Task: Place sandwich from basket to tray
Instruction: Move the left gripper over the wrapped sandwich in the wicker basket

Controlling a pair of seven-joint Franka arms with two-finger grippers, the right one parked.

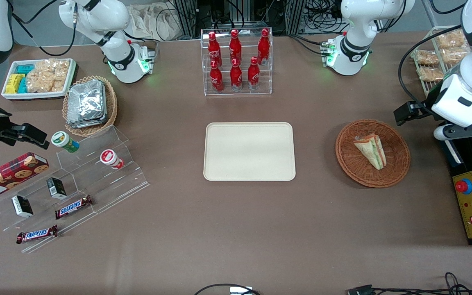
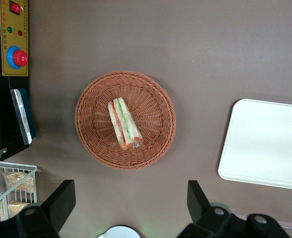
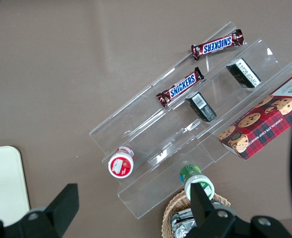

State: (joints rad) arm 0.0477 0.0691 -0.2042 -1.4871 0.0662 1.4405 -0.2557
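Observation:
The sandwich [image 1: 370, 150] [image 2: 124, 124], a clear-wrapped wedge with green and orange-red layers, lies in the round brown wicker basket [image 1: 395, 172] [image 2: 93, 94]. The cream tray [image 1: 249, 151] [image 2: 267, 144] sits bare on the table, beside the basket toward the parked arm's end. My gripper [image 2: 130, 201] hangs high over the table, open, with nothing between its black fingers [image 2: 61, 198]. It is apart from the basket, just off the rim that faces the arm's base. In the front view the working arm's wrist [image 1: 461, 98] hovers beside the basket at the table's end.
A black and yellow control box with a red button [image 1: 471, 205] [image 2: 14, 44] lies at the table edge close to the basket. A wire rack of bagged snacks [image 1: 441, 53] stands farther from the front camera. A clear rack of red bottles [image 1: 236, 61] stands farther back than the tray.

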